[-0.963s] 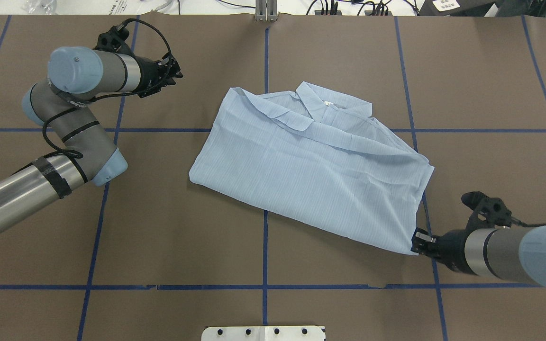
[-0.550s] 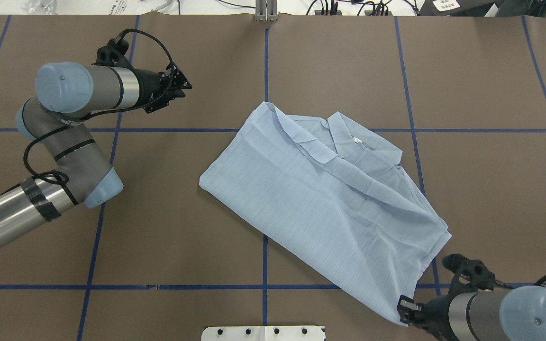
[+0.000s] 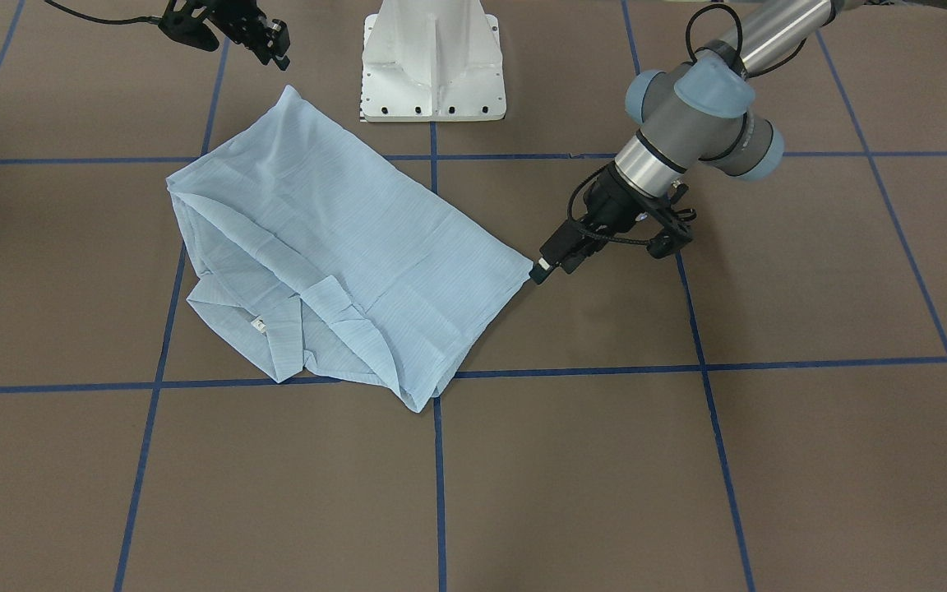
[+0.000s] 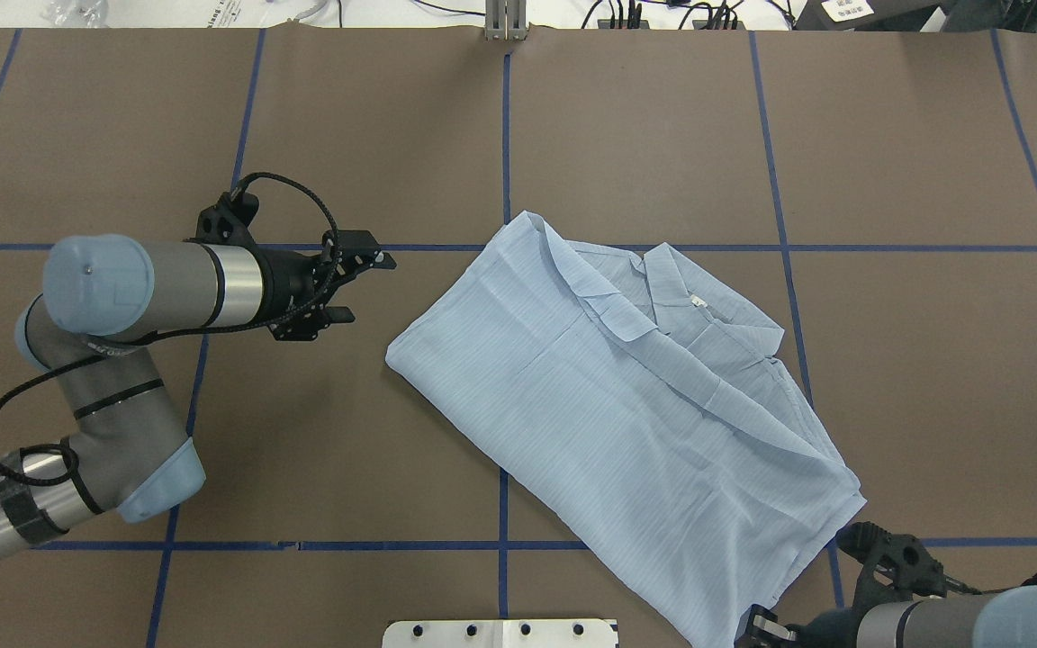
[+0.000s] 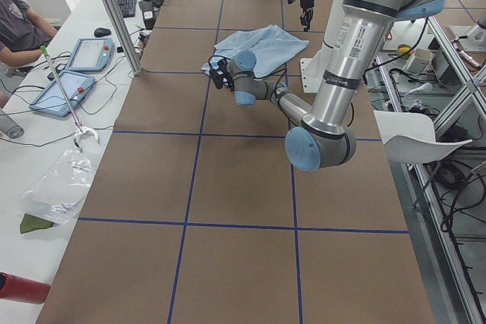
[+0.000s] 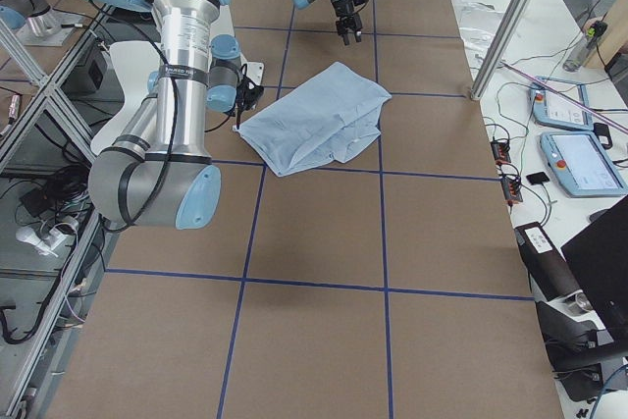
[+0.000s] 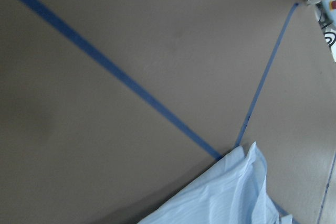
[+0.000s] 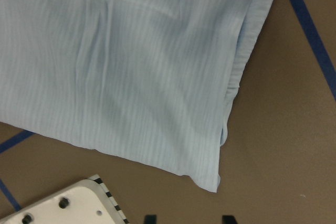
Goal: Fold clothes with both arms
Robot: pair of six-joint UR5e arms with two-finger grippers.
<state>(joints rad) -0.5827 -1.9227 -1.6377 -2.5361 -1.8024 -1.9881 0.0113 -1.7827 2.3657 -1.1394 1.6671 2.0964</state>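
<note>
The left claw (image 4: 367, 288) hovers with its fingers spread and empty, just left of the shirt (image 4: 626, 423). The shirt lies folded, flat and diagonal on the counter (image 4: 302, 432), with its collar (image 4: 667, 274) on the far side. At its near right corner the right claw (image 8: 187, 217) appears parted, gripping nothing.

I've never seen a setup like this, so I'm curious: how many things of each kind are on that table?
Shirts: 1, the light-blue shirt
Robot arms: 2, the left arm and the right arm
White base: 1
Total: 4
</note>
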